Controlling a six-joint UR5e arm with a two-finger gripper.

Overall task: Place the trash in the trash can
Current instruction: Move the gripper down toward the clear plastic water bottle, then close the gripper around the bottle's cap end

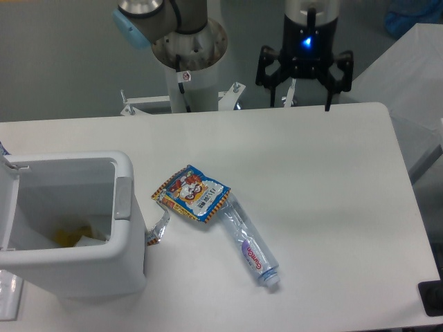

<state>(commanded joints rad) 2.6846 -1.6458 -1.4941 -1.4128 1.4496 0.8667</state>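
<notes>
A few things binned already, snack packet [191,193] and crushed bottle [248,241] lying touching on the table [332,180] beside the trash can [66,221]. Gripper [304,93] hovering at the far edge, fingers spread, holding nothing

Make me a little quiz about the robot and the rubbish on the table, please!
1. True or false: the snack packet is already inside the trash can.
2. Which thing lies closer to the trash can? A) the crushed bottle B) the snack packet C) both are equally close
3. Fill in the missing word: the gripper hangs over the far edge of the table with its fingers ____ and nothing between them.

Key
1. False. It lies on the table, beside the can.
2. B. The bottle stretches away from the packet's far side.
3. Open.
</notes>
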